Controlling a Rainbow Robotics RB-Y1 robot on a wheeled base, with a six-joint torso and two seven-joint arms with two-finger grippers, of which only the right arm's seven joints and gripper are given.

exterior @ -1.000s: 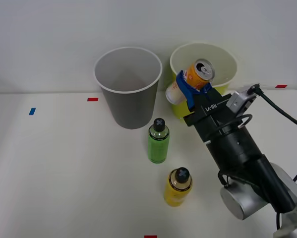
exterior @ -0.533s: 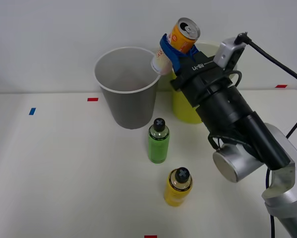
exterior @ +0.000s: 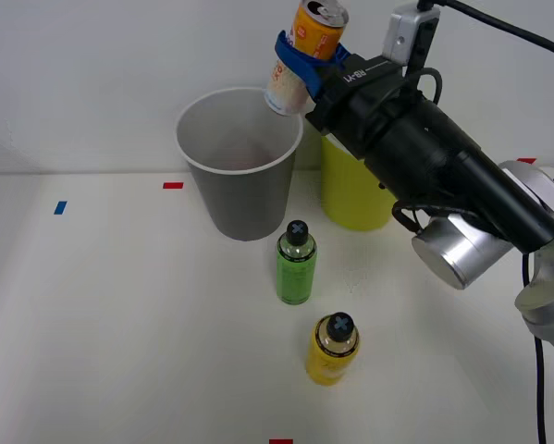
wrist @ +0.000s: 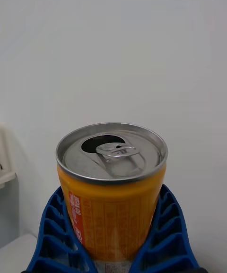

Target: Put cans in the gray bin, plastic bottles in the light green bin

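Can (exterior: 301, 54) sits clenched in the right gripper (exterior: 300, 63), held in the air above the far right rim of the gray bin (exterior: 240, 162). Its long axis leans: the silver top points up and toward the right, the white base down and left, just over the bin's white edge, though whether the base lies inside the rim's line is hard to judge from the front view. The blue ribbed fingers (wrist: 163, 240) wrap both sides of the can's (wrist: 112, 192) orange middle.

From the front, the light green bin (exterior: 353, 192) stands just beside the gray one, partly hidden behind the black arm. On the counter (exterior: 119, 324) nearer the robot, the green bottle (exterior: 296, 263) stands upright before the gray bin, and the yellow bottle (exterior: 333, 349) stands upright nearer still, apart from it.

The wrist view adds the can's opened mouth and raised pull tab (wrist: 118, 151) against a plain pale wall.
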